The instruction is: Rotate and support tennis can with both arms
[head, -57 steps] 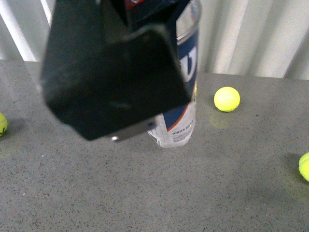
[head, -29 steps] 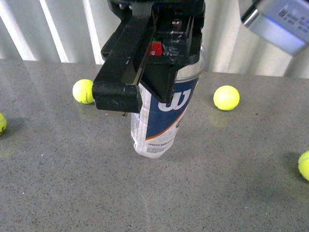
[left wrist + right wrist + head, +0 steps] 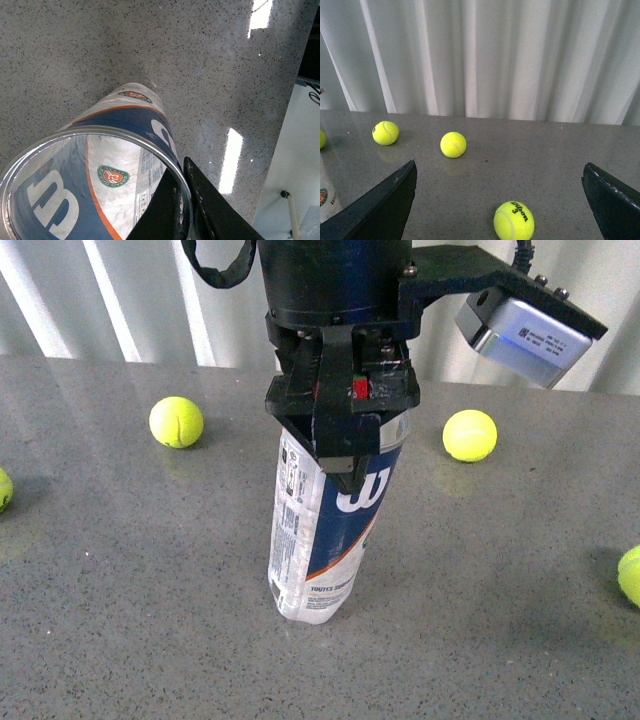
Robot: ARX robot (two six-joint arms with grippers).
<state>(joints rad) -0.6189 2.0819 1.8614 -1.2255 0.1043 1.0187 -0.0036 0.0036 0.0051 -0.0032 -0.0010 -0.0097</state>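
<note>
you have loose yellow balls all round the work. in the front view one ball (image 3: 176, 422) lies back on the left, another ball (image 3: 470, 435) back on the right, and two more are cut by the frame edges, one at the left (image 3: 4, 490) and one at the right (image 3: 630, 575). none touches the tennis can (image 3: 325, 530), which is held near the middle of the grey speckled table (image 3: 120, 620), leaning, its base off the surface and its top further back under the arm.

your left gripper (image 3: 345, 445) comes down from above and is clamped on the can's open rim; the left wrist view shows one black finger (image 3: 165, 210) inside the metal rim and the other outside it, with the can (image 3: 125, 150) running down towards the table (image 3: 75, 45). a silver-and-blue box (image 3: 530, 325) on that arm juts out to the right.

your right gripper (image 3: 502, 200) is spread wide, holding nothing, its two black fingers at the corners of its view. ahead of it lie four balls, the nearest ball (image 3: 514, 220) printed with black lettering, and a sliver of the can (image 3: 327, 197) shows at the side.

white pleated curtains (image 3: 495, 55) close off the far edge of the table. the nearer stretch of tabletop in front of the can is bare.
</note>
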